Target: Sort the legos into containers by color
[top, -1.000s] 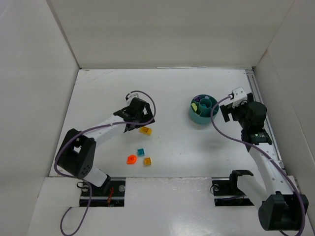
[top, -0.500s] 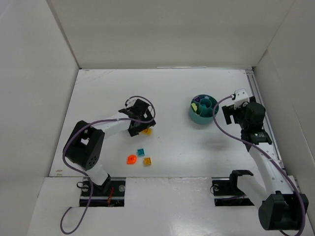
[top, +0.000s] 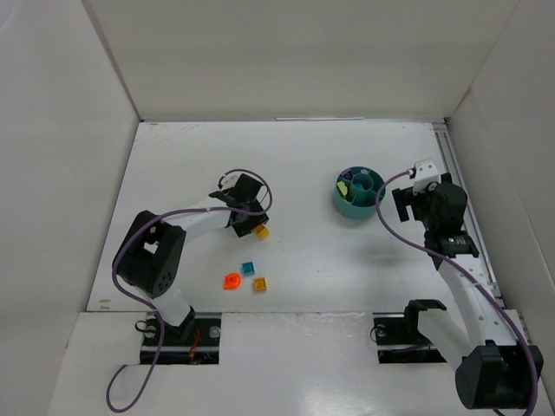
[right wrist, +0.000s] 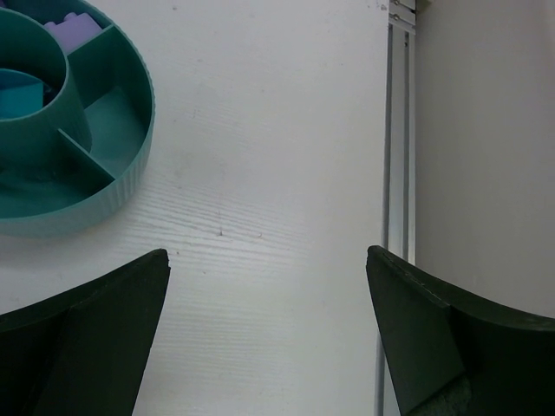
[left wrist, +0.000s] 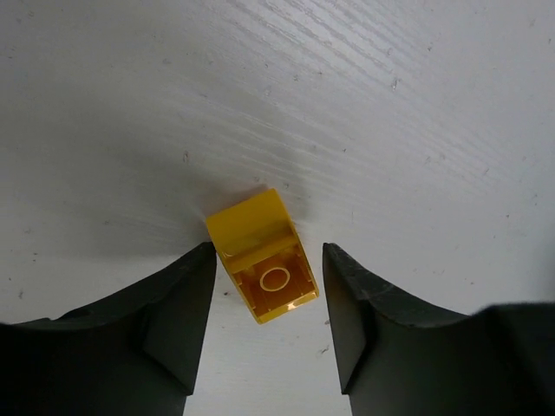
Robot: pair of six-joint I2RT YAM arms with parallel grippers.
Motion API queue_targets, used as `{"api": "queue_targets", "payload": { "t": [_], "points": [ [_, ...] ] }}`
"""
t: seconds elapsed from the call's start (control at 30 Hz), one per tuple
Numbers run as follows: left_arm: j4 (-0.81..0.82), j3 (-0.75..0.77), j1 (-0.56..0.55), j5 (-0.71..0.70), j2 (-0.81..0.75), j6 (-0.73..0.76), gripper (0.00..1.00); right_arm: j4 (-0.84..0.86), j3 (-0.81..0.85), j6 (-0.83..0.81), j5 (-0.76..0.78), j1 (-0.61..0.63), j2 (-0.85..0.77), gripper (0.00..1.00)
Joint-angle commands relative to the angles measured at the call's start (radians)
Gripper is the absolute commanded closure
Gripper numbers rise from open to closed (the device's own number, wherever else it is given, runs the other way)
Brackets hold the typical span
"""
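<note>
A yellow lego (left wrist: 260,256) lies on the white table, open underside facing the left wrist camera. My left gripper (left wrist: 269,260) stands low over it with a finger on each side. The left finger is at the brick's corner and a small gap remains at the right finger. In the top view this brick (top: 259,231) pokes out by the left gripper (top: 247,225). A teal lego (top: 249,268), a round orange one (top: 231,281) and an orange square one (top: 259,284) lie nearer the bases. The teal divided cup (top: 358,192) holds a purple lego (right wrist: 74,30). My right gripper (right wrist: 267,256) is open and empty, right of the cup (right wrist: 130,173).
A metal rail (right wrist: 397,130) runs along the table's right edge beside the white side wall. White walls enclose the table at the left, back and right. A purple cable (top: 247,173) loops above the left wrist.
The left gripper's jaws have narrowed around the yellow lego, and the brick now sits a little nearer the wrist. The right arm has barely moved.
</note>
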Motion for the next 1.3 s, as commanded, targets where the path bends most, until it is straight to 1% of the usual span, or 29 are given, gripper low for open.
{"api": "queue_targets", "payload": {
  "t": [0.0, 0.03, 0.1, 0.13, 0.23, 0.27, 0.33, 0.37, 0.4, 0.43, 0.47, 0.53, 0.57, 0.67, 0.7, 0.77, 0.8, 0.83, 0.9, 0.93, 1.0, 1.03, 1.1, 1.13, 1.17, 1.23, 1.27],
  "points": [
    [-0.006, -0.007, 0.004, -0.035, -0.008, -0.014, 0.52, 0.016, 0.0, 0.014, 0.022, 0.01, -0.022, 0.0],
    [-0.006, -0.007, -0.006, -0.047, 0.001, -0.014, 0.52, 0.007, 0.0, 0.014, 0.022, 0.01, -0.022, 0.0],
    [-0.039, 0.027, -0.031, -0.099, 0.014, -0.014, 0.57, 0.007, 0.0, 0.014, 0.022, 0.01, -0.022, 0.0],
    [-0.055, 0.038, -0.04, -0.117, 0.014, -0.014, 0.62, 0.007, 0.0, 0.014, 0.031, 0.01, -0.032, 0.0],
    [-0.076, 0.064, -0.054, -0.157, 0.023, -0.002, 0.7, 0.007, 0.0, 0.014, 0.032, 0.01, -0.041, 0.0],
    [-0.076, 0.079, -0.077, -0.158, 0.014, 0.007, 0.74, -0.002, 0.0, 0.014, 0.032, 0.01, -0.05, 0.0],
    [-0.076, 0.111, -0.109, -0.248, -0.015, 0.007, 0.78, -0.002, 0.0, 0.014, 0.032, 0.01, -0.064, 0.0],
    [-0.076, 0.125, -0.134, -0.295, -0.027, 0.007, 0.78, -0.002, -0.009, 0.014, 0.032, 0.01, -0.073, 0.0],
    [-0.076, 0.14, -0.193, -0.35, -0.038, 0.007, 0.78, -0.002, -0.009, 0.014, 0.032, 0.01, -0.094, 0.0],
    [-0.076, 0.156, -0.229, -0.469, -0.049, 0.007, 0.78, -0.002, -0.021, 0.025, 0.032, 0.01, -0.107, 0.0],
    [-0.052, 0.185, -0.291, -0.519, -0.063, 0.029, 0.78, -0.002, -0.035, 0.034, 0.042, 0.01, -0.137, 0.0],
    [0.0, 0.217, -0.335, -0.576, -0.063, 0.082, 0.78, -0.024, -0.044, 0.052, 0.065, 0.01, -0.173, 0.0],
    [0.064, 0.245, -0.35, -0.599, -0.063, 0.133, 0.78, -0.036, -0.044, 0.065, 0.102, 0.01, -0.191, 0.0],
    [0.199, 0.263, -0.391, -0.589, -0.063, 0.216, 0.78, -0.11, -0.044, 0.123, 0.178, 0.01, -0.268, 0.0],
    [0.324, 0.263, -0.404, -0.578, -0.063, 0.289, 0.78, -0.125, -0.044, 0.132, 0.193, 0.01, -0.288, 0.0],
    [0.467, 0.243, -0.444, -0.555, -0.063, 0.361, 0.78, -0.147, -0.07, 0.143, 0.216, 0.01, -0.347, 0.0],
    [0.623, 0.216, -0.457, -0.546, -0.051, 0.398, 0.78, -0.159, -0.07, 0.143, 0.238, 0.01, -0.366, 0.0],
    [0.699, 0.205, -0.477, -0.535, -0.041, 0.462, 0.77, -0.17, -0.084, 0.155, 0.251, 0.01, -0.383, 0.0],
    [0.833, 0.196, -0.487, -0.515, -0.014, 0.513, 0.76, -0.17, -0.096, 0.172, 0.271, 0.01, -0.435, 0.0],
    [0.927, 0.208, -0.497, -0.515, 0.029, 0.533, 0.76, -0.17, -0.107, 0.186, 0.282, 0.01, -0.452, 0.0],
    [0.968, 0.254, -0.497, -0.506, 0.083, 0.582, 0.76, -0.17, -0.116, 0.198, 0.282, 0.01, -0.495, 0.0],
    [0.996, 0.309, -0.51, -0.506, 0.144, 0.599, 0.76, -0.17, -0.116, 0.198, 0.282, 0.01, -0.507, 0.0],
    [1.051, 0.354, -0.536, -0.535, 0.204, 0.645, 0.76, -0.17, -0.128, 0.207, 0.282, 0.01, -0.536, 0.0],
    [1.083, 0.372, -0.549, -0.582, 0.23, 0.714, 0.75, -0.18, -0.138, 0.207, 0.295, 0.01, -0.536, 0.0],
    [1.156, 0.398, -0.566, -0.607, 0.276, 0.759, 0.75, -0.18, -0.138, 0.207, 0.295, 0.01, -0.547, 0.0],
    [1.25, 0.435, -0.609, -0.673, 0.334, 0.863, 0.72, -0.18, -0.138, 0.207, 0.305, 0.01, -0.547, 0.0],
    [1.263, 0.447, -0.62, -0.673, 0.348, 0.886, 0.72, -0.18, -0.138, 0.207, 0.305, 0.01, -0.547, 0.0]
  ]
}}
